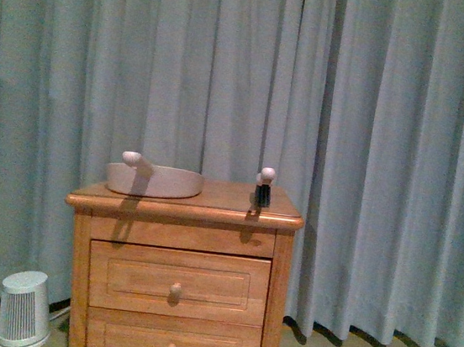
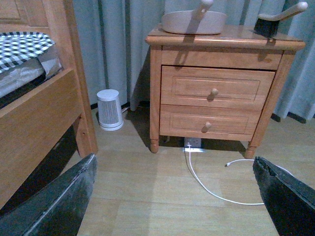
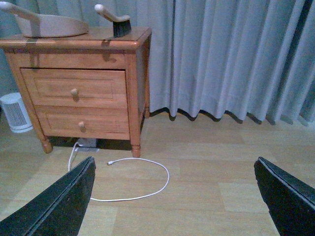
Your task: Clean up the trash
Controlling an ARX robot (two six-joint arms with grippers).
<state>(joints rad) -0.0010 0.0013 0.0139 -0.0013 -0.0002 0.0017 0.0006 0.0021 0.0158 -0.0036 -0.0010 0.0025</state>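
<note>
Front view: the pale pink plastic dustpan (image 1: 153, 181) and the black-bristled hand brush (image 1: 264, 191) sit on the wooden two-drawer nightstand (image 1: 210, 214), its drawers shut, so the cleanup looks not yet begun; the pan's rim hides its inside. Left wrist view: the left gripper (image 2: 174, 158) hangs spread wide and empty over the floor, with no crumpled white paper trash in sight. Right wrist view: the right gripper (image 3: 174, 159) is likewise spread and empty, and only a white cable (image 3: 165, 181) lies on the floor.

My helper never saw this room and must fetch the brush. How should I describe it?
Find the wooden nightstand before the grey curtain. At its top's right end sits a small brush. Its black bristles set it apart from the wide pink dustpan beside it.
</note>
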